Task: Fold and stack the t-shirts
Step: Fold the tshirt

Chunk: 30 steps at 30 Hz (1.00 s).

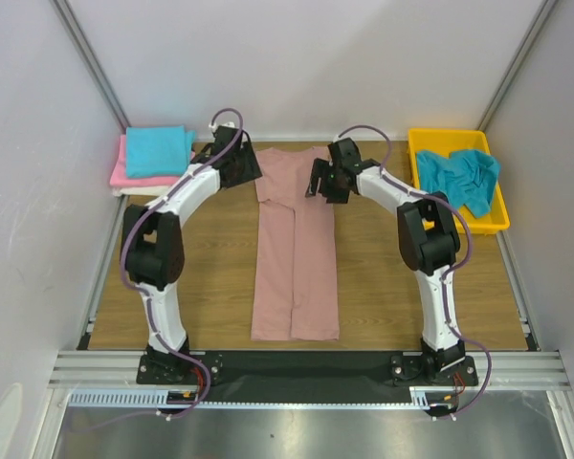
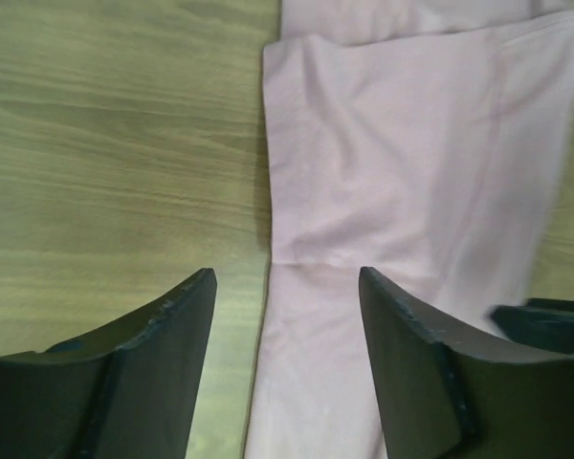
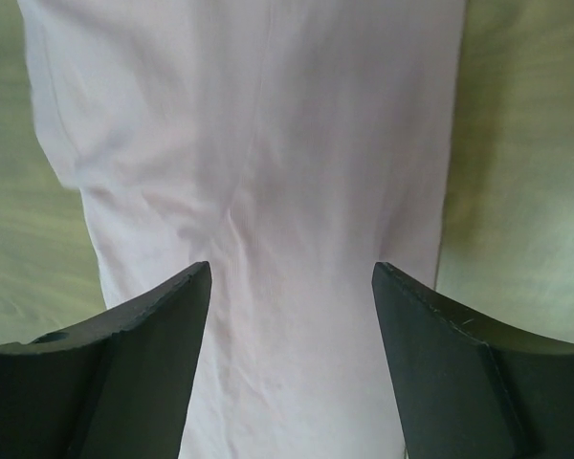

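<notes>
The dusty-pink shirt (image 1: pixel 295 249) lies smooth on the wood-grain counter (image 1: pixel 210 287), folded into 1 long narrow strip with 2 flaps meeting down the middle. Over its far end, the left claw (image 2: pixel 287 287) and right claw (image 3: pixel 292 277) spread their dark wedge fingers wide, gripping nothing. A crumpled teal shirt (image 1: pixel 459 177) fills the yellow plastic tray (image 1: pixel 502 225)

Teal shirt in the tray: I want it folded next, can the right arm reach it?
Probably yes: the teal shirt lies uncovered in the yellow tray beside that arm; the right pincer is open, empty.

The top camera looks down from behind; both wrist cameras (close in) share the dusty-pink shirt (image 1: pixel 295 258).
</notes>
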Each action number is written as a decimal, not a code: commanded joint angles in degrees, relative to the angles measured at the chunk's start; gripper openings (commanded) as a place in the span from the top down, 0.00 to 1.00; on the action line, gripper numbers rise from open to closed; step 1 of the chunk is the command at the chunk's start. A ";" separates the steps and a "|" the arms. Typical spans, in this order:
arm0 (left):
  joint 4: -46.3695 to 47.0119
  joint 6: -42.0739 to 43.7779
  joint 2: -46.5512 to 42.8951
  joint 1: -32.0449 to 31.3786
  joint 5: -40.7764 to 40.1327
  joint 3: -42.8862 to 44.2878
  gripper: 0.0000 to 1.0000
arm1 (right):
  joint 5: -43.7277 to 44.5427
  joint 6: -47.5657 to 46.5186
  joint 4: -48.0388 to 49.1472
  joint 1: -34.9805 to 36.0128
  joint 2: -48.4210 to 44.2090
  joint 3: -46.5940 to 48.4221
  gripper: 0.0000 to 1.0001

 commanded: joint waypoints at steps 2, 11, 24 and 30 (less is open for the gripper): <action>-2.18 2.89 -11.17 0.25 0.87 -7.01 0.29 | -0.76 -1.59 -2.60 1.54 -10.03 -6.26 0.25; -2.27 -4.49 -33.40 -3.96 8.17 -35.58 0.23 | -4.53 3.24 -1.72 3.47 -30.26 -33.42 0.15; -4.55 -19.52 -59.16 -16.34 12.04 -61.69 0.20 | -8.14 16.24 -2.43 11.12 -59.27 -64.53 0.18; -7.63 -25.76 -68.74 -22.50 10.46 -68.64 0.20 | -5.60 22.92 -1.19 18.67 -65.69 -71.05 0.20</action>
